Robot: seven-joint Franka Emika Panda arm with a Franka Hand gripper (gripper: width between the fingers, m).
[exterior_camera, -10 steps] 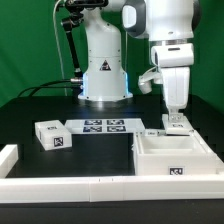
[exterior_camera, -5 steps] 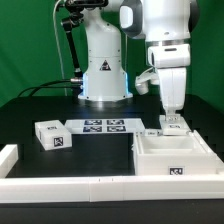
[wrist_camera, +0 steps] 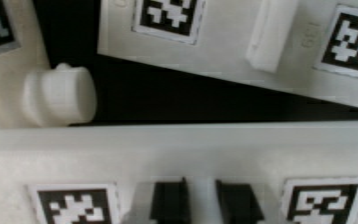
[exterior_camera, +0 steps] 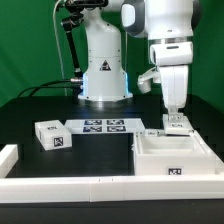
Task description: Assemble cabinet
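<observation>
The cabinet's large white box (exterior_camera: 176,158) lies at the exterior view's right front, with a tag on its near wall. A small white tagged block (exterior_camera: 177,125) sits just behind it. My gripper (exterior_camera: 176,116) points straight down onto this block. In the wrist view my gripper (wrist_camera: 199,202) shows two dark fingers (wrist_camera: 169,202) close together, with a thin white strip of the block (wrist_camera: 87,160) between them and a tag on either side. A round white knob (wrist_camera: 59,96) and another tagged white part (wrist_camera: 194,40) lie beyond. A second tagged block (exterior_camera: 50,135) lies at the exterior view's left.
The marker board (exterior_camera: 103,126) lies at the middle of the black table. A long white rail (exterior_camera: 90,186) runs along the front edge and a short one (exterior_camera: 8,158) stands at the front left. The robot's base (exterior_camera: 104,70) stands behind.
The arm shifted slightly sideways and back with the block behind the box. The marker board and the left block have not moved.
</observation>
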